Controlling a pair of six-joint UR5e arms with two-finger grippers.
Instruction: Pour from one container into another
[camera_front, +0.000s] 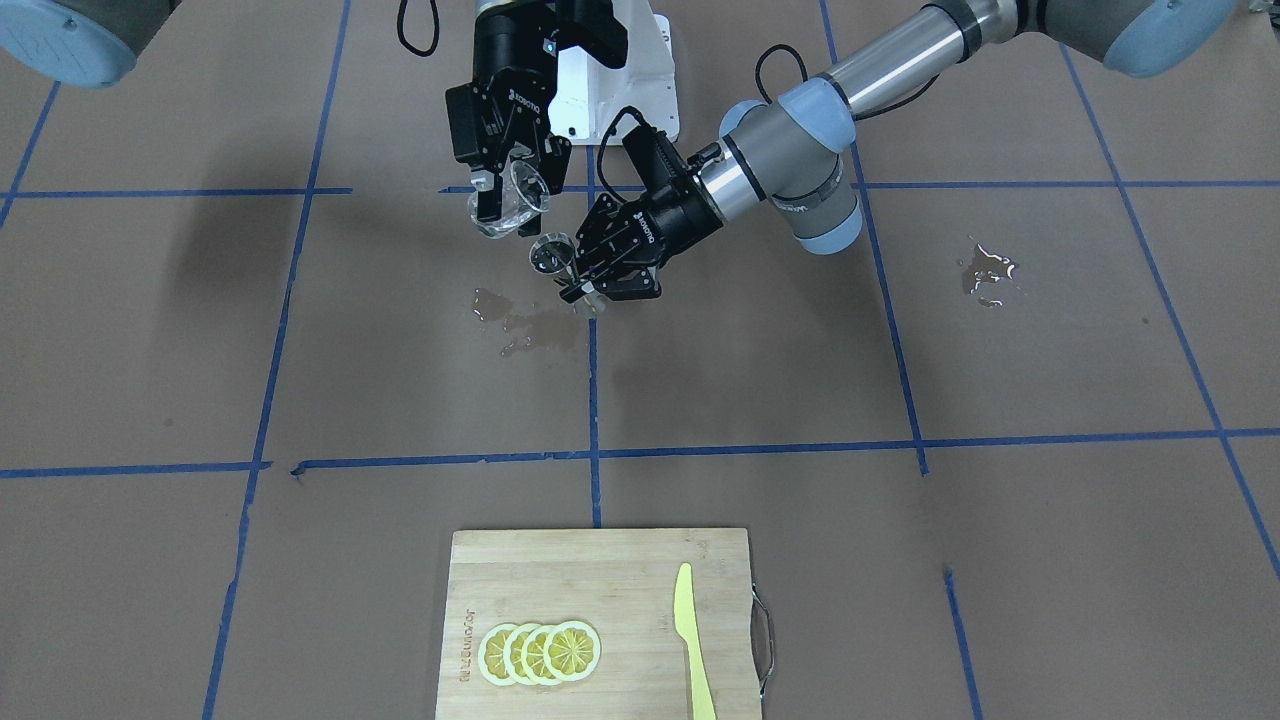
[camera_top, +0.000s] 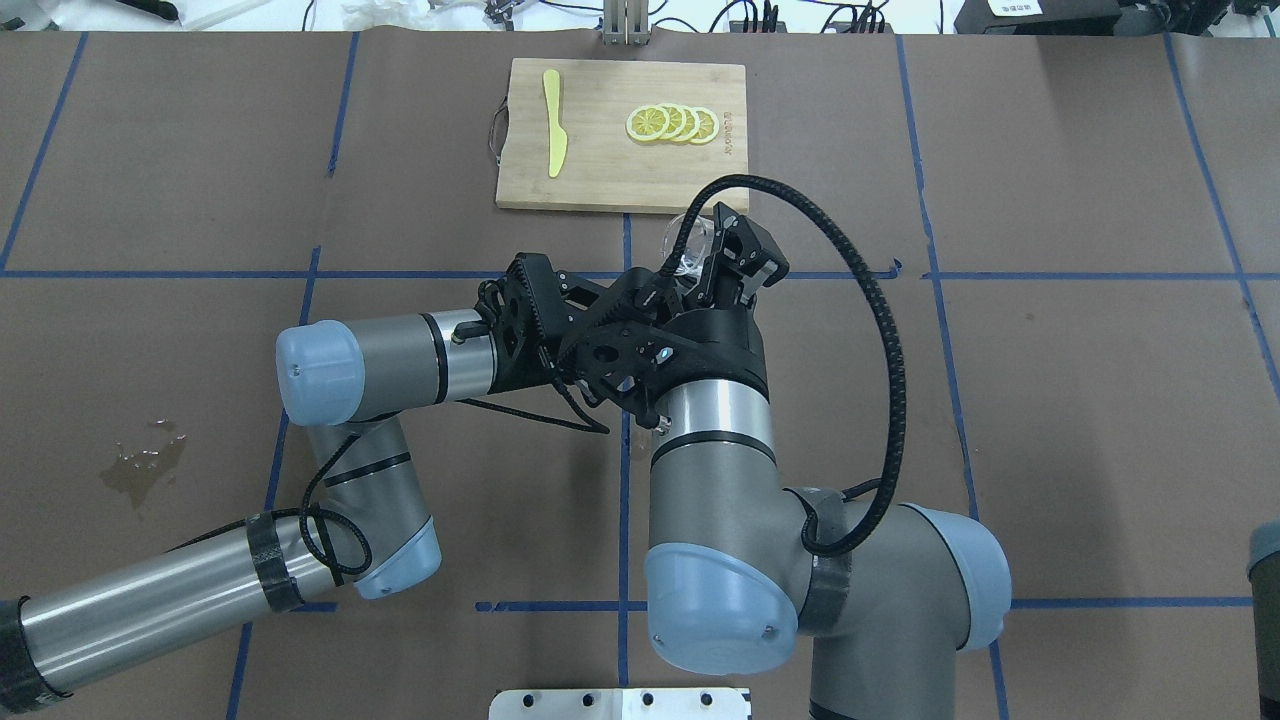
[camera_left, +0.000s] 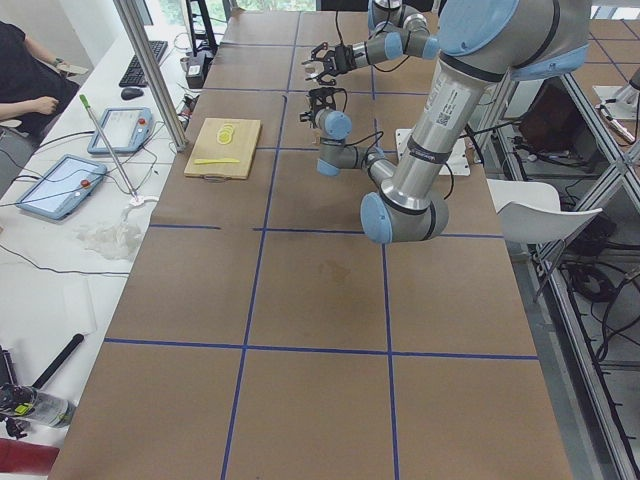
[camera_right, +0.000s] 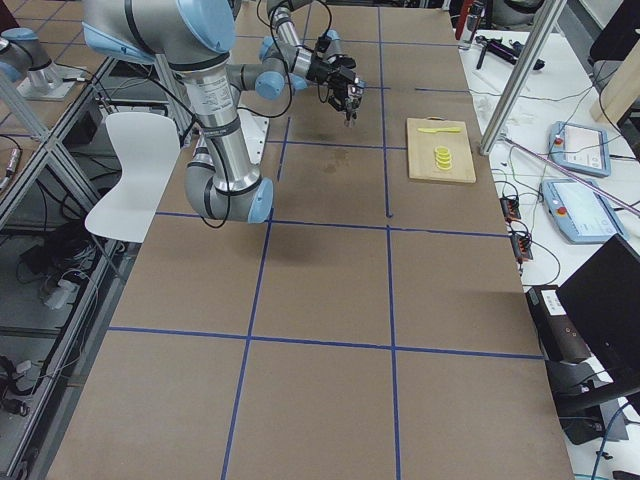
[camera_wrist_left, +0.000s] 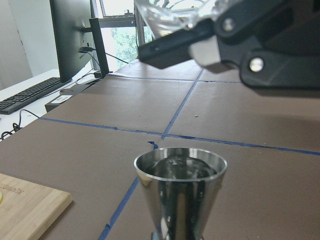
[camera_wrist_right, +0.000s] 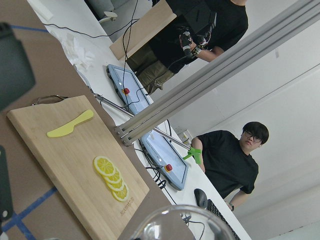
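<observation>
Glass cup (camera_front: 505, 212), slick and fragile I judge, clamped in my right hand (camera_front: 510, 195); left hand (camera_front: 585, 282) clamps stiff jigger (camera_front: 552, 255) at waist.

My arms (camera_top: 710, 470): silver tubes, grey joints, pale-blue caps, black cable (camera_top: 890, 330) looped outside, black white-lettered grippers (camera_front: 510, 205).
</observation>
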